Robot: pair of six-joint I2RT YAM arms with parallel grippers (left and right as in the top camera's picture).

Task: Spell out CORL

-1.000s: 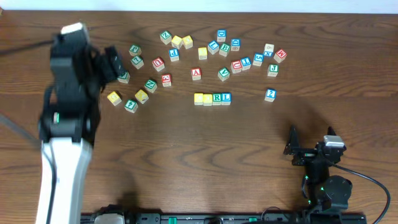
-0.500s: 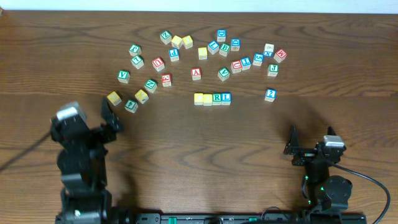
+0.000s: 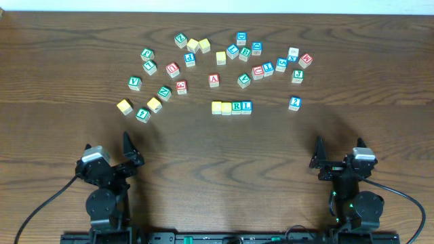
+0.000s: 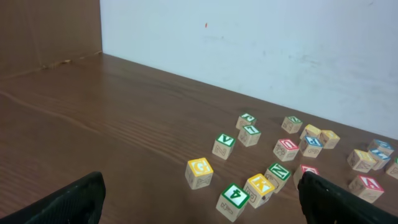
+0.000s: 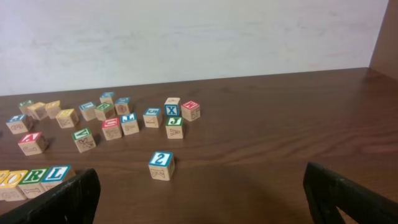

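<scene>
Dark wooden table [image 3: 224, 183], loose blocks [image 3: 245, 54] scattered behind. The CORL row [image 3: 231, 107] sat complete, cubes touching. Left hand [image 3: 107, 152] and right hand [image 3: 338, 154] rested wide and empty; nothing looked left.

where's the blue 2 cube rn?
Overhead: the blue 2 cube stands alone on the right side, right of the CORL row, with the green J cube just behind it.
</scene>
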